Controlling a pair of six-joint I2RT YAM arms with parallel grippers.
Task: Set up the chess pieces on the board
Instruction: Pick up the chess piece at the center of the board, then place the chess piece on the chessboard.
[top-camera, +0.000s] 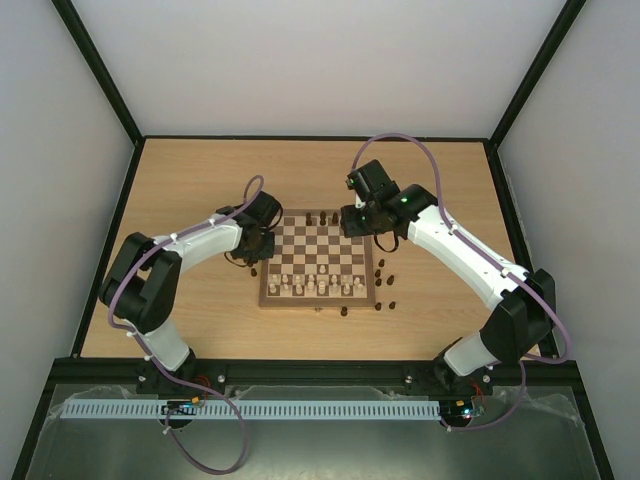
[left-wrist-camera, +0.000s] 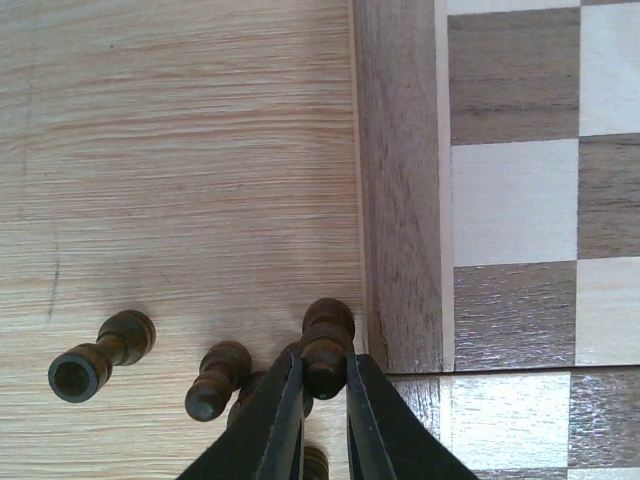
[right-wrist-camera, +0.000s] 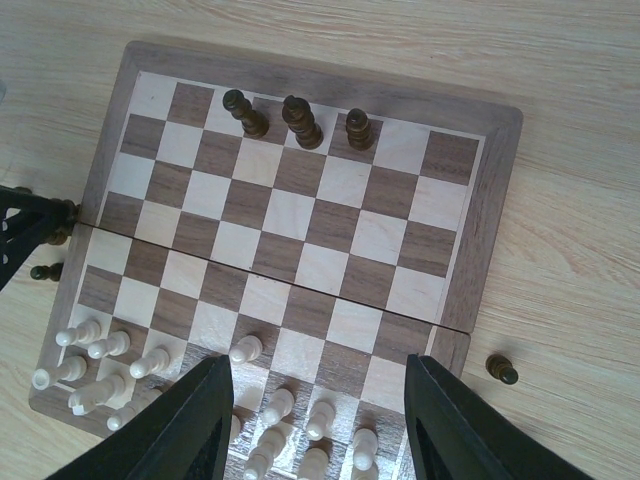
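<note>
Across the tabletop (top-camera: 200, 180) dark chess pieces (left-wrist-camera: 218, 378) wait off the board (right-wrist-camera: 490, 250), only three stand at its far edge; my left gripper (left-wrist-camera: 325, 378) squeezes one dark piece (left-wrist-camera: 326, 345), my right gripper (right-wrist-camera: 320, 395) gapes empty.

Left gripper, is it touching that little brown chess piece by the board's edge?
Touching. In the left wrist view, the left gripper pinches the dark chess piece between both fingers with no gap showing, just off the board.

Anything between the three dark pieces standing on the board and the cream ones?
Nothing. In the right wrist view, only bare squares of the board lie between the three dark pieces and the cream pieces.
</note>
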